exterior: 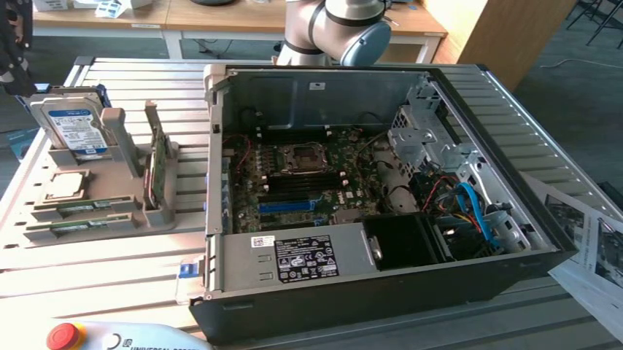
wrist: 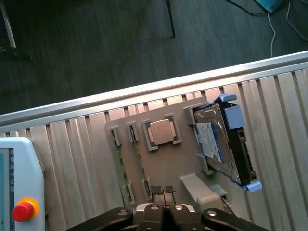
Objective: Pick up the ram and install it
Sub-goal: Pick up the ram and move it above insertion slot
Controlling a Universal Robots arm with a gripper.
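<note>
Two ram sticks (exterior: pixel 83 208) stand on their long edges, side by side, in the front slots of a grey holder (exterior: pixel 117 219) at the exterior view's left. In the wrist view one ram stick (wrist: pixel 120 163) shows as a thin green strip on the holder (wrist: pixel 163 163). My gripper (wrist: pixel 163 191) hangs above the holder, a little to the side of the ram slots. Its two black fingers are shut together with nothing between them. The arm (exterior: pixel 341 25) rises behind the open computer case (exterior: pixel 389 292), whose motherboard (exterior: pixel 302 182) lies exposed.
The holder also carries a silver hard drive (wrist: pixel 214 139) with a blue label, a square processor (wrist: pixel 161 132) and an upright green expansion card (exterior: pixel 156 171). A pendant with a red stop button (wrist: pixel 23 210) lies on the slatted table. Papers (exterior: pixel 584 240) sit right of the case.
</note>
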